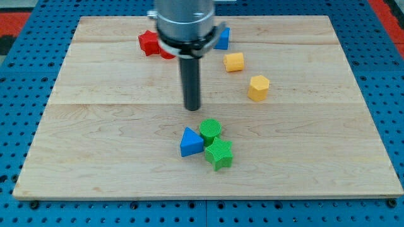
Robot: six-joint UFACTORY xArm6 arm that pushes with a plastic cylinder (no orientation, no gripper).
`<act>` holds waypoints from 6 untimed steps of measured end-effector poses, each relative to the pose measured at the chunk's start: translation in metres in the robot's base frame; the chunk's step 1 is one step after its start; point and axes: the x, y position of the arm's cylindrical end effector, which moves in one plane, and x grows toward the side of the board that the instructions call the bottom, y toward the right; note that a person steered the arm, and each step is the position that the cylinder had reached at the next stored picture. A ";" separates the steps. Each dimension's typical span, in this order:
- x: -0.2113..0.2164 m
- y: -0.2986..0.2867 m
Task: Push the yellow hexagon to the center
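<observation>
From the one camera, my tip [192, 108] stands near the wooden board's [95, 126] middle, with no jaws to open or close. The yellow hexagon [258, 87] lies well apart at its three o'clock, the yellow cube [233, 62] at two. The blue triangle [190, 142], green cylinder [211, 129] and green star [219, 154] cluster at six.

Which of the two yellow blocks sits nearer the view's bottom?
The yellow hexagon, right of my tip; the other yellow block lies higher, nearer the blue block.
</observation>
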 end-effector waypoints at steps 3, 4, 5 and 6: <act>0.049 -0.002; 0.032 0.077; -0.008 0.128; -0.058 0.115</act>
